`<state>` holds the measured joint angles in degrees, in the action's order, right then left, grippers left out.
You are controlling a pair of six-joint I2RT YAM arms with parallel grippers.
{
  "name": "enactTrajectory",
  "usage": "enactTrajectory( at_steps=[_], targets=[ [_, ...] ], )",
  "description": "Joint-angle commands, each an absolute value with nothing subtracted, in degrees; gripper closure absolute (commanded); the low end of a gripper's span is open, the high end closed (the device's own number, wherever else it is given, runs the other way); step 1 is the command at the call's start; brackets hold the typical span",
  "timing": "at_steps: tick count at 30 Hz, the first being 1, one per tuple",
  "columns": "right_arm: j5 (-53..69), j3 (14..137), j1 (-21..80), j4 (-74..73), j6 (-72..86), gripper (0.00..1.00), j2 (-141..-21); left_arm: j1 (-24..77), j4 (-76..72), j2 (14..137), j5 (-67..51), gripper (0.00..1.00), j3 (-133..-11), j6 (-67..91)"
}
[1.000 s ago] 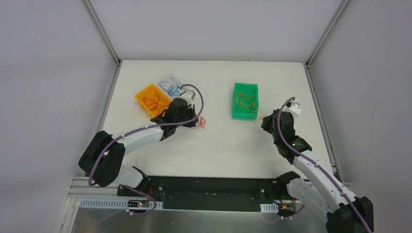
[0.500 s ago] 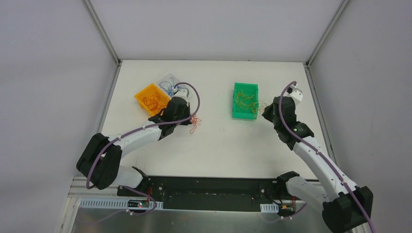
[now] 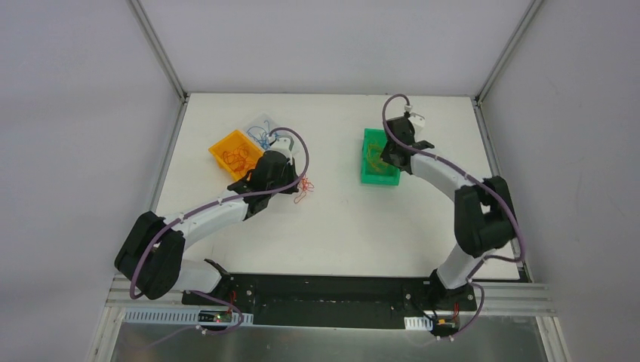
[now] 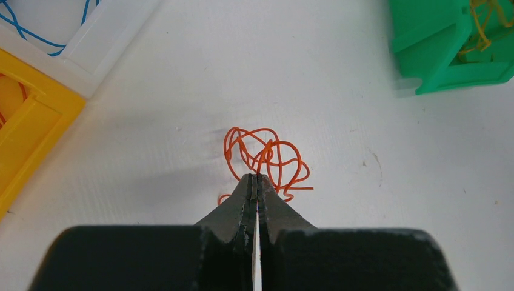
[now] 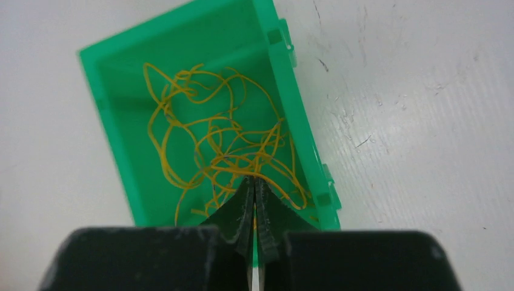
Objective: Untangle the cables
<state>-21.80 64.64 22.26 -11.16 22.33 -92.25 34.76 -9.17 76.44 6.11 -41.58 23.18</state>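
My left gripper (image 4: 255, 177) is shut on a curly orange-red cable (image 4: 267, 154) that hangs just above the white table; in the top view the cable (image 3: 303, 188) is right of the orange bin. My right gripper (image 5: 254, 180) is shut over the green bin (image 5: 285, 66), with a thin yellow strand pinched between its tips, above the tangle of yellow cables (image 5: 212, 139) in the bin. In the top view the right gripper (image 3: 386, 157) is over the green bin (image 3: 370, 179). Blue cables (image 3: 264, 138) lie in a clear tray.
An orange bin (image 3: 225, 145) holding orange-red cables (image 3: 240, 158) stands at the back left, touching the clear tray (image 3: 260, 122). The left wrist view shows the orange bin's corner (image 4: 30, 133), the clear tray (image 4: 103, 36) and the green bin (image 4: 442, 48).
My right arm has swung from the table right of the green bin to over the bin. My left gripper has lifted the orange-red cable and shifted slightly back and left.
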Motion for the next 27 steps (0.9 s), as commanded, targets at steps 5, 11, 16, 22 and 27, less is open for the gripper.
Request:
enactTrajectory(
  at_steps=[5,11,16,22,27],
  targets=[
    [-22.4,76.4,22.1,-21.3,24.5,0.96,-106.5,34.5,-11.2,76.1,3.5,1.00,-41.9,22.8],
    [-21.5,75.2,22.1,-21.0,22.9,0.49,-97.7,34.5,-9.1,77.3,3.7,1.00,-43.4,22.1],
    [-20.8,72.7,22.1,-21.3,21.2,0.37,-87.8,34.5,-8.1,77.6,4.1,0.86,-44.1,21.1],
    [-17.6,61.7,22.1,-16.6,20.6,0.20,-76.4,35.1,-5.1,77.6,4.9,0.40,-44.7,19.3],
    [-13.0,47.5,22.1,-5.4,21.9,0.13,-67.1,38.2,2.8,83.7,10.9,0.01,-49.7,17.5]
  ],
)
